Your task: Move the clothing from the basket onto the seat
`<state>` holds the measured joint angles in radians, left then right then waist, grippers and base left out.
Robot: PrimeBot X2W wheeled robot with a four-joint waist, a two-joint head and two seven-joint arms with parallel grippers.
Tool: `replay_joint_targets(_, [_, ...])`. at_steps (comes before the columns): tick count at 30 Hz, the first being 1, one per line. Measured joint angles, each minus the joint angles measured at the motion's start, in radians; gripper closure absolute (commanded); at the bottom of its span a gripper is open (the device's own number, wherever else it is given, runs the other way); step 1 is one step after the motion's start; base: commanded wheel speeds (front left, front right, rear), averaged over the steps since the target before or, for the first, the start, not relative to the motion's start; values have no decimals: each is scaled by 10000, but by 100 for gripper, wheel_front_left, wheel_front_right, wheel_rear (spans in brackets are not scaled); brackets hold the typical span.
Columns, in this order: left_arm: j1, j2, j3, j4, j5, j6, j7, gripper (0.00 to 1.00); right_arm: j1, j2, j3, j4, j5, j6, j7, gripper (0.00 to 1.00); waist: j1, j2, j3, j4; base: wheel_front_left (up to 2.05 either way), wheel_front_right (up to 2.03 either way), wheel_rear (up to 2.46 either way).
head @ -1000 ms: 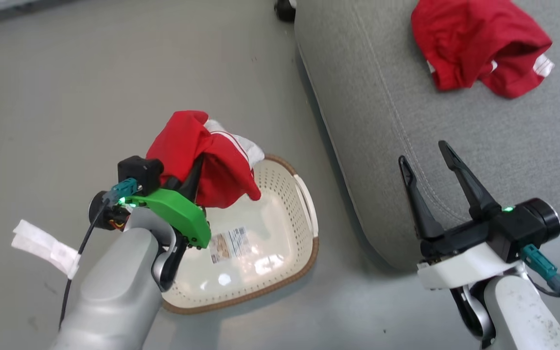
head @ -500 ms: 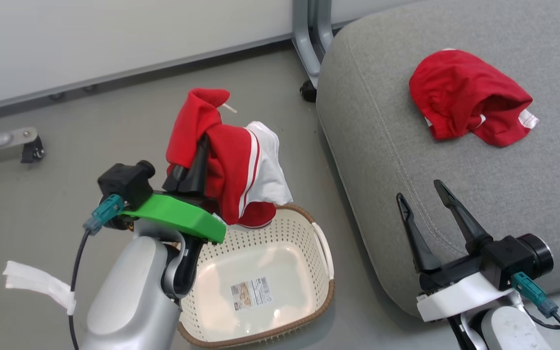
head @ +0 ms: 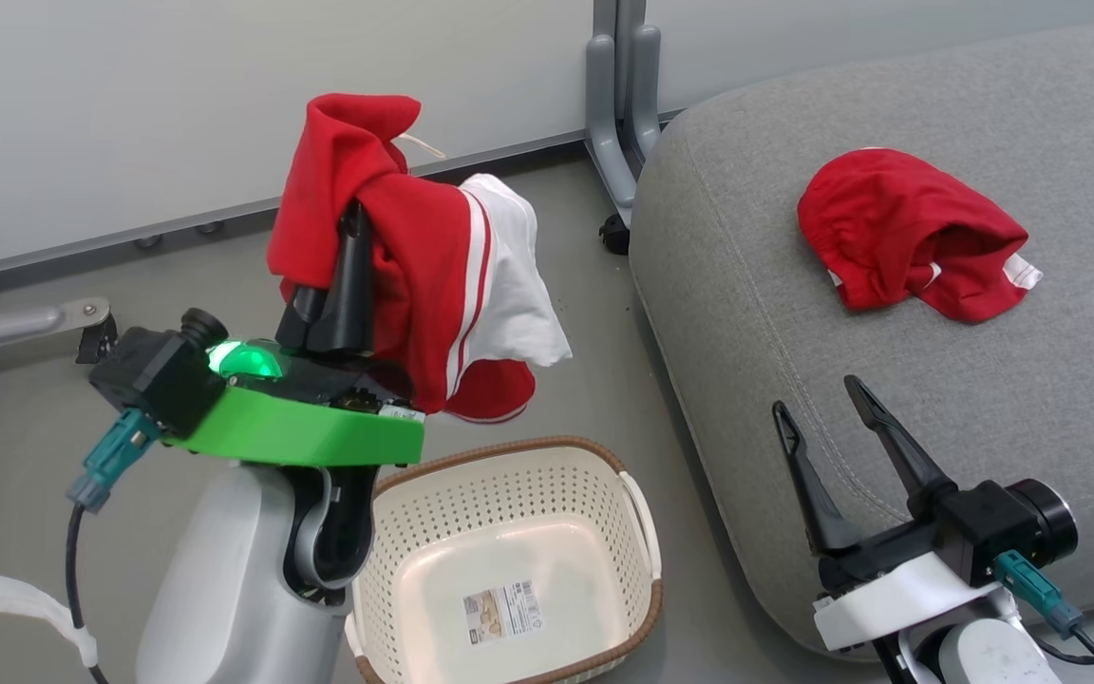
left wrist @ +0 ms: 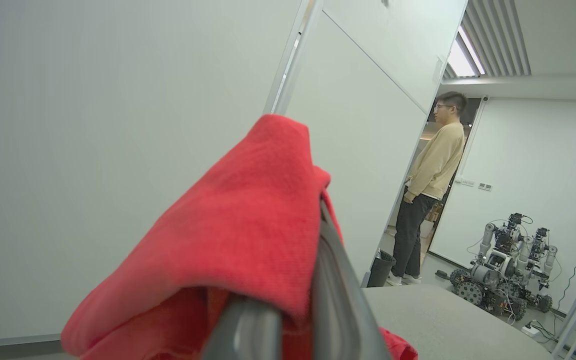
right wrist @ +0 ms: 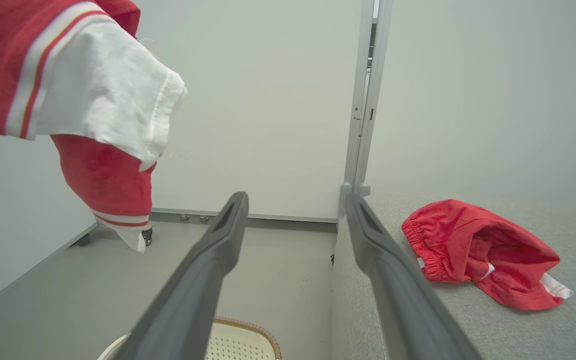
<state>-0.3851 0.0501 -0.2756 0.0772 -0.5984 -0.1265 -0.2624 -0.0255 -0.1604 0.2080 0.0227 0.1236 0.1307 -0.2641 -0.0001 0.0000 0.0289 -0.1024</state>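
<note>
Draped red garment [head: 414, 256]; white stripes, white panel

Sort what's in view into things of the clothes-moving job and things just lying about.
Job:
- striped garment, clamped in the left gripper
- small garment, lying on the seat
- basket, no clothes in it
- right gripper, open

Lying about:
- white strip
- partition post
- person
- wheeled robots

Head overhead — wrists low, seat [head: 1031, 380] common
</note>
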Motion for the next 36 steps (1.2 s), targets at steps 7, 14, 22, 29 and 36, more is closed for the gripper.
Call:
replay_joint_targets(7, [28,-4,-303,-951,-690,451,-10,100,18,25,33,33,-13,0,0,0,0,0,-128,26,0,0,0])
replay_joint_targets(14, [113,-10,-1081,-1312,-961,648,-15,100,35,13,119,52,-12,0,0,0,0,0,-219,5,0,0,0])
replay_joint_targets(22, [269,-13,-1710,-1565,-1235,752,-15,100,35,0,334,104,23,0,0,0,0,0,-288,-125,0,0,0])
replay_joint_targets(29, [276,-13,-1732,-1567,-1239,819,-15,100,35,-17,349,105,35,0,0,0,0,0,-247,-164,0,0,0])
replay_joint_targets(36, [273,-12,-1680,-1544,-1239,823,-17,100,-64,-29,815,-299,278,0,0,0,0,0,-154,-133,0,0,0])
